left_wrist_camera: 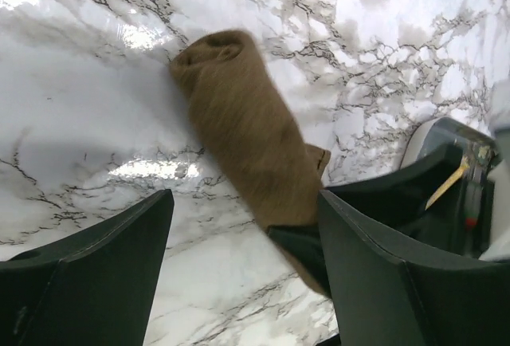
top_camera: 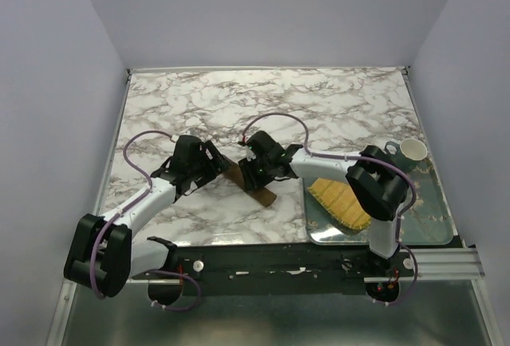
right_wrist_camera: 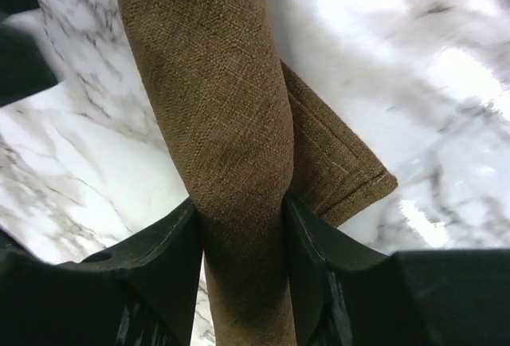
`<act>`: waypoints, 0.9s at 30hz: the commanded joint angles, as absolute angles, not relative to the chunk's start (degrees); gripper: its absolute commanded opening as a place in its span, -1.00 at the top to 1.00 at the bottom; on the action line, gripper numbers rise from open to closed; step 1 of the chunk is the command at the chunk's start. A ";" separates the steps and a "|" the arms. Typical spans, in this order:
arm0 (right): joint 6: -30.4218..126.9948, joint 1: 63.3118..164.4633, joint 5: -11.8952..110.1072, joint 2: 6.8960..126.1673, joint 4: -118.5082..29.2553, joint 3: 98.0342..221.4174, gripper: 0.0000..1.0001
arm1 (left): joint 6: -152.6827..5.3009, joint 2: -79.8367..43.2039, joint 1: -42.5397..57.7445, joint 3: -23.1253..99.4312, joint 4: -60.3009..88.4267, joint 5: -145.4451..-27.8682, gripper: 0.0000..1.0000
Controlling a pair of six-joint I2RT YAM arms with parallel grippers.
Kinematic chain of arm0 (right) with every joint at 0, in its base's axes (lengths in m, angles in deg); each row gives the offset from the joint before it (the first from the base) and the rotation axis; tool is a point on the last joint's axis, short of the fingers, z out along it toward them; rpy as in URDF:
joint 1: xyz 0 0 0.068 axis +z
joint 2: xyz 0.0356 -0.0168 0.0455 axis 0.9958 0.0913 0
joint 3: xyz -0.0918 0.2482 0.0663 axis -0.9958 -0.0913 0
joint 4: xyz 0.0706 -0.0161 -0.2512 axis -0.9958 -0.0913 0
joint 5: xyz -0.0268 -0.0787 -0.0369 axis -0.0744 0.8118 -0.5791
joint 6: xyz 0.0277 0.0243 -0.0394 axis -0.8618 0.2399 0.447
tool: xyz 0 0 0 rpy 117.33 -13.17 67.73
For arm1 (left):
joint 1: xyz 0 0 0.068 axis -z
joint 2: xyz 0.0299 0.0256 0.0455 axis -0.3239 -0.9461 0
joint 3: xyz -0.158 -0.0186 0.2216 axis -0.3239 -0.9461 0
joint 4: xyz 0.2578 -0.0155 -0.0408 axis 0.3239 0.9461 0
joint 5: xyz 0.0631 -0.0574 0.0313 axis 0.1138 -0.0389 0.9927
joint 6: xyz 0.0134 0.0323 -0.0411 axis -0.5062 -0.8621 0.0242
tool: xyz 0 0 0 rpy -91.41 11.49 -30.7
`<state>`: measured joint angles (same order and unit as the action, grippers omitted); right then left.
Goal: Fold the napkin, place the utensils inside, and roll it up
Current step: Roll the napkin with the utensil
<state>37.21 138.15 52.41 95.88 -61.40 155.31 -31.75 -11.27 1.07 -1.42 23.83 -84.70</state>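
The napkin (top_camera: 263,196) is a dark brown cloth rolled into a tight tube (right_wrist_camera: 215,99) that lies on the marble table. One loose corner (right_wrist_camera: 339,174) sticks out beside the tube. My right gripper (right_wrist_camera: 241,212) is shut on the roll, with both fingers pressed into its sides. My left gripper (left_wrist_camera: 245,202) is open, and its fingers are above the table at the far left end of the roll (left_wrist_camera: 243,131). In the top view the left gripper (top_camera: 213,163) and the right gripper (top_camera: 253,172) meet over the roll. The utensils are hidden.
A yellow woven mat (top_camera: 341,200) lies on a glass tray (top_camera: 426,222) at the right front. A white mug (top_camera: 413,150) stands at the tray's far corner. The table's edges are bordered by grey walls.
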 commanded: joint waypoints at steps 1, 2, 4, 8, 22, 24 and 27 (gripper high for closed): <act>36.91 131.26 28.24 98.74 -56.17 151.50 -0.01 | -32.71 -12.16 0.44 -1.41 23.11 -87.97 -0.64; 36.99 129.34 25.14 100.05 -55.81 151.76 -0.01 | -32.62 -12.86 0.53 -0.71 22.76 -88.41 -0.64; 37.17 127.66 19.94 101.64 -55.37 152.38 -0.01 | -32.45 -15.40 0.53 0.17 22.76 -89.73 -0.64; 38.66 124.76 8.18 105.15 -54.93 153.70 -0.01 | -32.45 -18.40 0.61 2.01 22.06 -90.00 -0.67; 42.71 121.94 1.45 109.91 -58.61 157.31 -0.03 | -33.24 -26.23 0.70 4.13 20.21 -86.84 -0.51; 42.10 122.03 5.31 107.28 -59.23 156.78 -0.11 | -33.76 -26.23 0.62 3.78 20.21 -86.22 -0.43; 42.18 122.46 15.15 102.90 -63.35 157.65 -0.28 | -34.56 -26.14 0.70 3.43 20.38 -85.69 -0.31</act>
<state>40.21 121.82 0.10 107.38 -55.47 157.06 -32.54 -25.56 0.72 3.06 20.68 -87.94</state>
